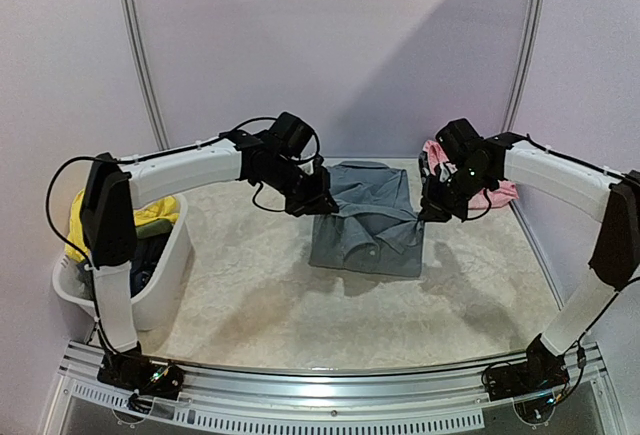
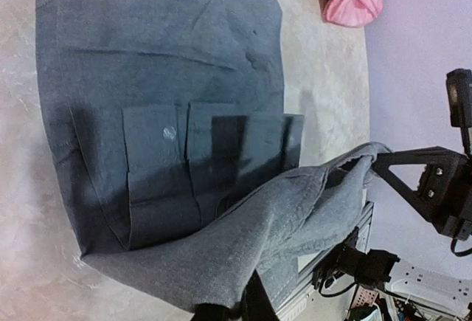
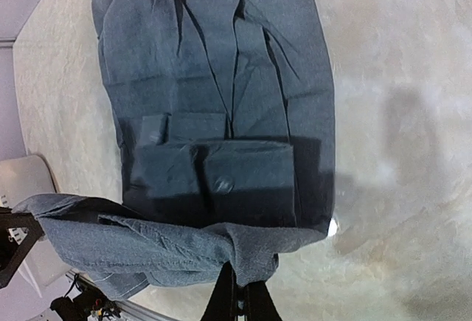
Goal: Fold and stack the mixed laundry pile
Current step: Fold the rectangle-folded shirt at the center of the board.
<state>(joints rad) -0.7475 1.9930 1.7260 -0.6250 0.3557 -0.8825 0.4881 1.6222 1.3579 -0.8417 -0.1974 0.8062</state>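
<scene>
Clamping the grey shirt (image 1: 370,225) tight in both jaws.

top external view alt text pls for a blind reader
The left gripper and right gripper hold one edge of a grey shirt raised between them. A white tub of clothes sits at left; a pink garment lies beyond the right gripper.

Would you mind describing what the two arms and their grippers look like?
The left arm and right arm have white tubular links with black joint housings and black bases. Thin black cables loop alongside them. The left gripper and right gripper are black, with slim fingers.
</scene>
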